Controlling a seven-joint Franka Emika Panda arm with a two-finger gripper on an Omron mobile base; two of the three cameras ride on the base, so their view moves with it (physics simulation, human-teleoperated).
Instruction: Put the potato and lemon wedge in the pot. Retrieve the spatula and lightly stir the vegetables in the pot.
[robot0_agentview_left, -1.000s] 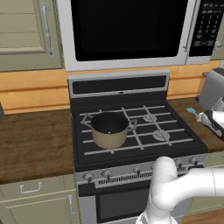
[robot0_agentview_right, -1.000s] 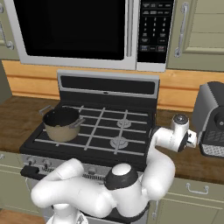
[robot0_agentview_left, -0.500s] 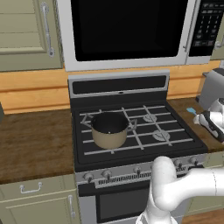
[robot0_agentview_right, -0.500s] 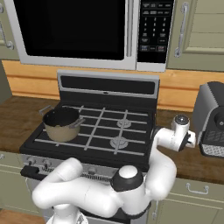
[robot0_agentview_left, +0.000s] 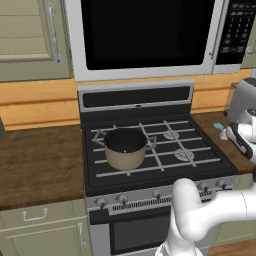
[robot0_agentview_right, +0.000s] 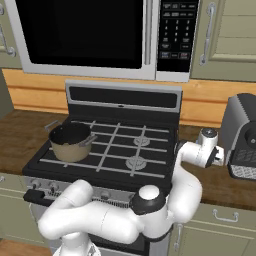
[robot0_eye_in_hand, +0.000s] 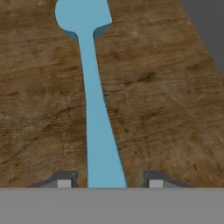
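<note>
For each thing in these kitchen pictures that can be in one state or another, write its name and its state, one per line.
spatula: flat on the wooden counter, handle between the fingertips.
gripper: fingertips either side of the handle, a gap showing each side.
pot: upright on the front left burner, uncovered, contents not discernible.
microwave: door closed.
upper cabinet: door closed.

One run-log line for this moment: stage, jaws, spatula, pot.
stage: spatula pickup | gripper: jaws astride handle, grip unconfirmed | slim light-blue spatula: flat on wooden counter | tan pot: on stove's left burner
</note>
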